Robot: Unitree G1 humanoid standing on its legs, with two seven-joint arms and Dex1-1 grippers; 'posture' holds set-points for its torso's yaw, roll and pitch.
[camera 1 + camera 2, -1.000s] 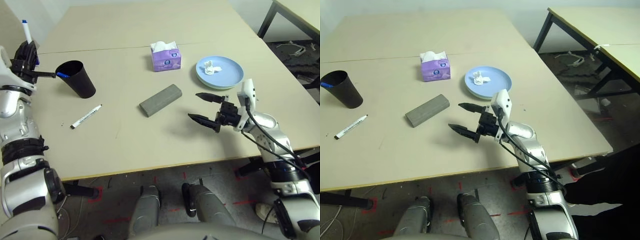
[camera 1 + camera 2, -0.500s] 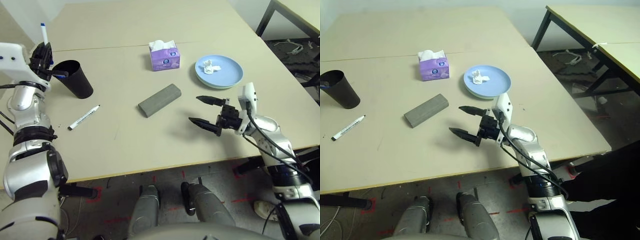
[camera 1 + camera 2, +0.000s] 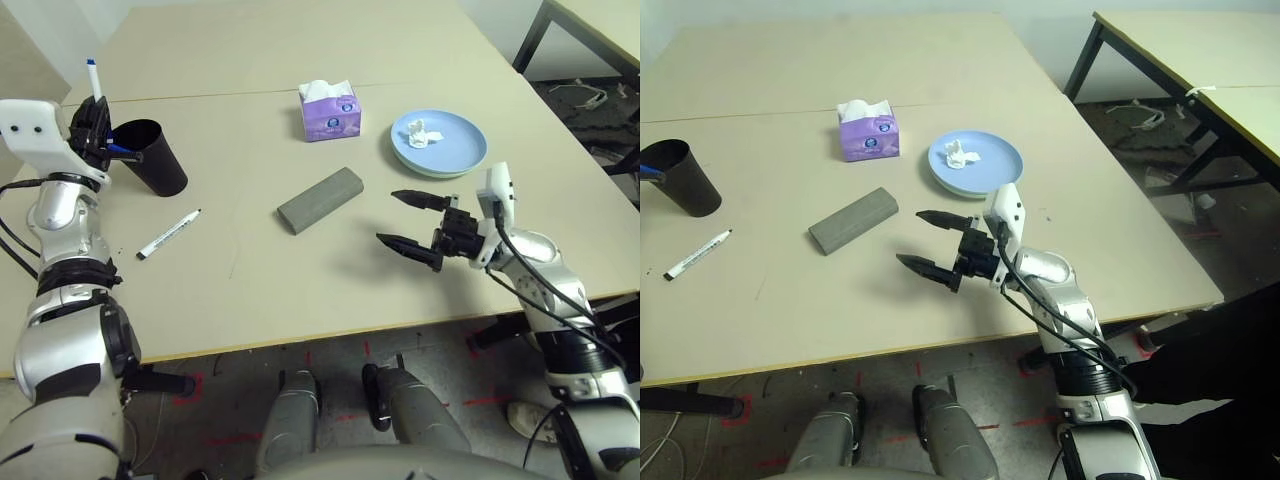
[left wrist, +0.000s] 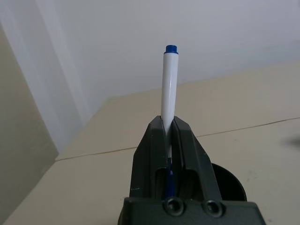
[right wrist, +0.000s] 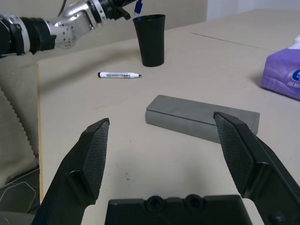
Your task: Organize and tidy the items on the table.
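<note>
Beige tabletop (image 3: 250, 290) with a straight seam fills most of our head views. At upper left our left gripper (image 3: 93, 122) is clamped on a white marker (image 3: 96, 83), held nearly upright with its blue tip up, beside the black cup (image 3: 155, 157); its blue lower end shows below the fingers. Something blue pokes over the cup's rim, too small for us to identify. A second marker (image 3: 170, 234) lies diagonally at left centre. The grey oblong case (image 3: 320, 199) lies at centre, long axis running lower left to upper right. Our right gripper (image 3: 408, 220) hovers at lower right, fingers spread wide, holding nothing. A crumpled tissue (image 3: 423, 135) sits on the stacked plates (image 3: 460, 148), beside a purple tissue box (image 3: 331, 112).
</note>
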